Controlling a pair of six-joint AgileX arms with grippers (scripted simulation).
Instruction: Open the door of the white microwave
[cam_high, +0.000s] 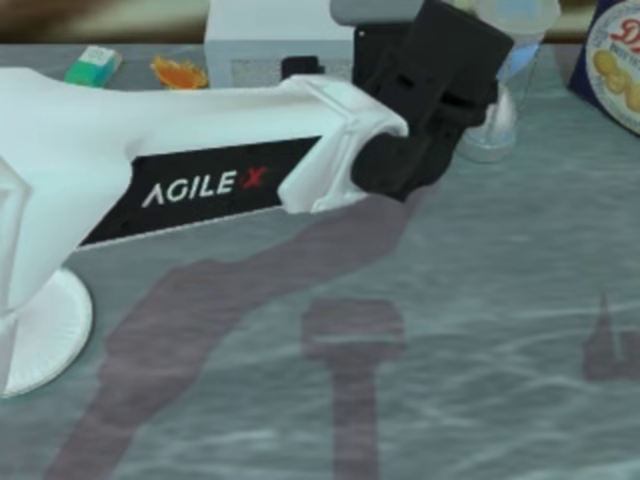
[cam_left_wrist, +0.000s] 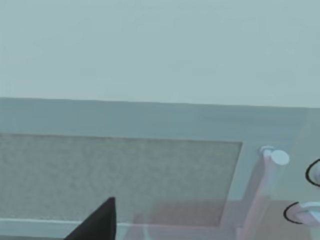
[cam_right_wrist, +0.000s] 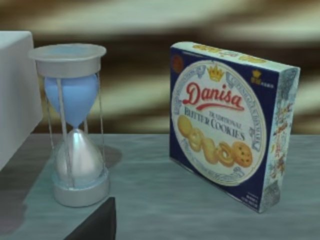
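Our left arm reaches across the table (cam_high: 480, 330) toward the white microwave (cam_high: 270, 45) at the far edge, left of centre; the left gripper (cam_high: 440, 95) sits right at its front, its black body hiding only the right part of that face from above. We cannot tell how its jaws stand: the left wrist view catches only one dark fingertip.

That wrist view gives what the top view lacks: the door (cam_left_wrist: 120, 175) close ahead, mesh window running long across the frame, a slim handle (cam_left_wrist: 272, 157) at the end nearest the two knobs. We judge the pull must start at that handle, off to one side of the fingertip.

The right gripper is out of the top view; its camera shows an hourglass (cam_right_wrist: 75, 130) and a cookie box (cam_right_wrist: 230, 125).
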